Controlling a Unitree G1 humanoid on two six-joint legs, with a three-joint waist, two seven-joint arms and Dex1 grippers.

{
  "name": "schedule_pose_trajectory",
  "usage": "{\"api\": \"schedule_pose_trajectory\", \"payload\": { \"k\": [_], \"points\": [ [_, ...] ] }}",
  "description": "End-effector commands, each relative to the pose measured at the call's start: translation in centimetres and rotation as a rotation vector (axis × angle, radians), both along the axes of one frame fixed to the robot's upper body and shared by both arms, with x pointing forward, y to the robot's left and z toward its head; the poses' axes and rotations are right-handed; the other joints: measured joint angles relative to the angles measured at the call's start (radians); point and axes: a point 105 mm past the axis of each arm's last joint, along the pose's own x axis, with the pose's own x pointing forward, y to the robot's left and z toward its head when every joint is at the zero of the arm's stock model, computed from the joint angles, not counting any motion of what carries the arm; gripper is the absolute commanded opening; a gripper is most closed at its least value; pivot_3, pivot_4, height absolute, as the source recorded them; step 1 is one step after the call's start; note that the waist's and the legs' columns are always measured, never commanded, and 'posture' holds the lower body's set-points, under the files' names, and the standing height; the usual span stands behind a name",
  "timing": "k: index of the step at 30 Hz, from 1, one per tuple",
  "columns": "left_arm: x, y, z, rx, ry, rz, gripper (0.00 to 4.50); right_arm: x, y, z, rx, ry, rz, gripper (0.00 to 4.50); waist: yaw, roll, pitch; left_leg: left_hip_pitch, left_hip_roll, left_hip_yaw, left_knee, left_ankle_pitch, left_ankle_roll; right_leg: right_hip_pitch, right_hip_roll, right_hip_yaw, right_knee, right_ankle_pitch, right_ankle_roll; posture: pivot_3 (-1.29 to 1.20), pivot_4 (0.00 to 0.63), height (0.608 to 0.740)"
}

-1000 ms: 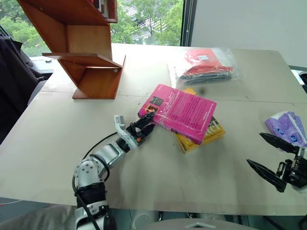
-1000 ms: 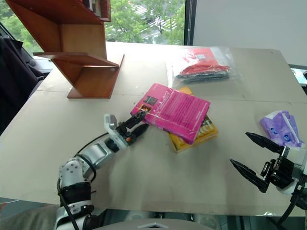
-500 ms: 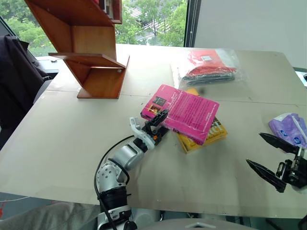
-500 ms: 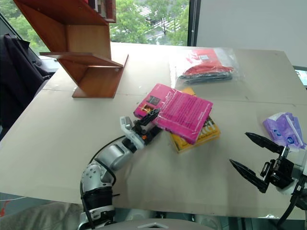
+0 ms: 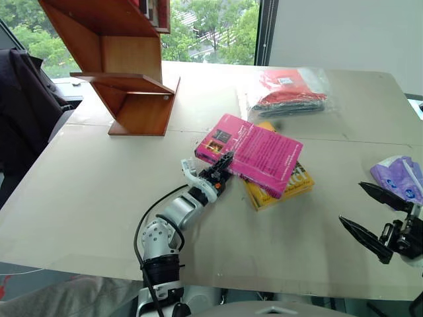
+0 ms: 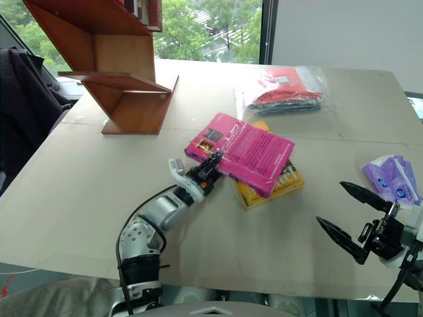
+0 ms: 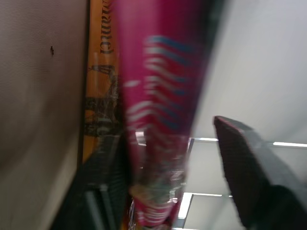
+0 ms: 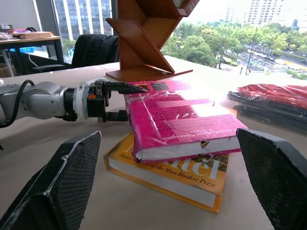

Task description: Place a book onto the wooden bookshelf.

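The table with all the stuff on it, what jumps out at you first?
The bright pink book grabs the eye, lying mid-table on top of a yellow book, with the left gripper closing on its near edge. Behind it to the left, the big reddish wooden bookshelf zigzags up by the window. The right gripper hangs open beside a purple packet.

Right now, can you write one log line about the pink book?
left gripper: jaws astride book edge | book: atop yellow book | right gripper: open, apart | bookshelf: not reached
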Motion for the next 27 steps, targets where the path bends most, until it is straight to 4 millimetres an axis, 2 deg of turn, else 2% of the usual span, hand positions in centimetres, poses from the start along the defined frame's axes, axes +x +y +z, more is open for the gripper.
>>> {"api": "schedule_pose_trajectory", "payload": {
  "k": [1,3,8,11,15,17,20,21,23,24,25,27],
  "points": [
    [0.0,-1.1,-0.6,-0.042,0.028,-0.022,0.89,0.0,0.2,0.8,-0.011,-0.04,0.006,4.5,0.0,0.0,0.0,0.0,0.0,0.0,0.0,0.0,0.0,0.0,0.0,0.0,0.0,0.0,0.0,0.0,0.15,0.74],
    [0.1,-0.9,-0.4,-0.044,0.02,-0.016,0.34,0.0,0.1,0.8,-0.012,-0.037,0.008,4.5,0.0,0.0,0.0,0.0,0.0,0.0,0.0,0.0,0.0,0.0,0.0,0.0,0.0,0.0,0.0,0.0,0.15,0.74],
    [-0.3,0.1,1.2,-0.018,-0.057,-0.008,0.33,0.1,-0.1,0.6,-0.013,-0.032,0.014,4.5,0.0,-0.001,0.001,0.0,0.0,0.0,0.0,0.0,0.0,0.0,0.0,0.0,0.0,0.0,0.0,0.0,0.15,0.74],
    [-0.6,1.3,3.4,0.026,-0.17,0.018,0.33,0.2,-0.2,0.4,-0.01,-0.032,0.021,4.5,-0.006,-0.004,0.003,-0.001,0.0,0.0,0.0,0.0,0.0,-0.001,0.0,0.0,0.0,0.0,0.0,0.0,0.15,0.74],
    [-2.2,2.4,7.8,0.258,-0.462,0.007,0.33,0.6,-0.1,0.4,-0.011,-0.035,0.038,4.5,-0.012,-0.01,0.011,-0.004,0.001,-0.001,0.0,0.0,-0.001,-0.003,0.001,-0.001,0.0,0.001,0.001,0.0,0.15,0.74],
    [-3.1,2.6,10.3,0.464,-0.65,-0.013,0.33,1.0,-0.2,0.6,-0.015,-0.032,0.046,4.5,-0.012,-0.009,0.012,-0.004,0.001,-0.001,0.0,0.0,-0.001,-0.004,0.001,-0.001,0.0,0.001,0.001,0.0,0.15,0.74],
    [-3.0,3.6,14.0,0.756,-0.873,0.055,0.33,1.6,-0.1,0.7,-0.028,-0.003,0.061,4.5,-0.006,-0.006,0.015,-0.005,0.001,-0.001,0.0,0.0,-0.001,-0.003,0.001,-0.002,-0.001,0.001,0.001,0.0,0.15,0.74],
    [-2.7,4.4,16.1,0.971,-1.002,0.11,0.33,2.2,-0.2,1.1,-0.026,-0.012,0.076,4.5,-0.006,-0.006,0.015,-0.005,0.0,-0.001,0.0,0.0,-0.001,-0.003,0.001,-0.002,-0.002,0.001,0.001,0.0,0.15,0.74],
    [-2.7,5.4,18.7,1.312,-1.19,0.176,0.33,3.1,-0.4,1.7,-0.019,-0.029,0.098,4.5,-0.01,-0.008,0.02,-0.005,0.0,-0.001,0.0,0.001,-0.002,-0.002,0.003,-0.002,-0.002,0.001,0.001,0.0,0.15,0.74],
    [-2.0,6.9,19.9,1.53,-1.243,0.239,0.33,3.6,-0.5,2.1,-0.007,-0.036,0.11,4.5,-0.018,-0.009,0.022,-0.005,0.0,-0.002,0.0,0.001,-0.002,-0.002,0.003,-0.002,-0.003,0.001,0.001,0.0,0.15,0.74],
    [-1.5,7.9,20.7,1.661,-1.268,0.278,0.33,4.0,-0.6,2.3,0.0,-0.039,0.117,4.5,-0.02,-0.005,0.022,-0.004,0.0,0.0,-0.001,0.001,-0.002,-0.002,0.005,-0.001,-0.003,0.001,0.001,0.0,0.15,0.74],
    [-1.4,9.6,23.6,1.83,-1.335,0.398,0.33,4.9,-0.8,2.7,0.01,-0.048,0.142,4.5,-0.023,-0.005,0.024,-0.003,-0.001,0.001,-0.003,0.001,-0.002,-0.002,0.005,0.001,-0.004,0.001,0.002,0.0,0.15,0.74]
  ]
}}
